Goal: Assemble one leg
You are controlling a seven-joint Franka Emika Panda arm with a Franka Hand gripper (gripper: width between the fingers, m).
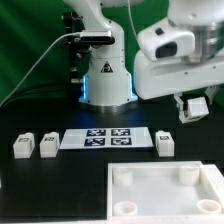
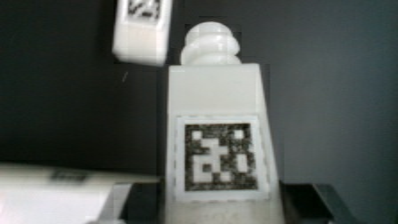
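Note:
My gripper (image 1: 192, 110) hangs above the table at the exterior view's right, shut on a leg (image 1: 196, 106). In the wrist view the leg (image 2: 217, 120) stands between the dark fingers (image 2: 146, 203) of the gripper (image 2: 217, 206). It is a white block with a black-and-white tag and a rounded stud at its far end. Three more legs lie on the table: two (image 1: 22, 145) (image 1: 47, 143) at the exterior view's left and one (image 1: 165, 142) just right of the marker board. One of them (image 2: 143, 30) shows beyond the held leg. The white square base (image 1: 150, 200) with round corner sockets lies in front.
The marker board (image 1: 108, 139) lies flat between the loose legs. The arm's white pedestal (image 1: 107, 80) stands behind it, with a cable trailing to the exterior view's left. A white flat edge (image 2: 45, 190) shows beside the held leg in the wrist view.

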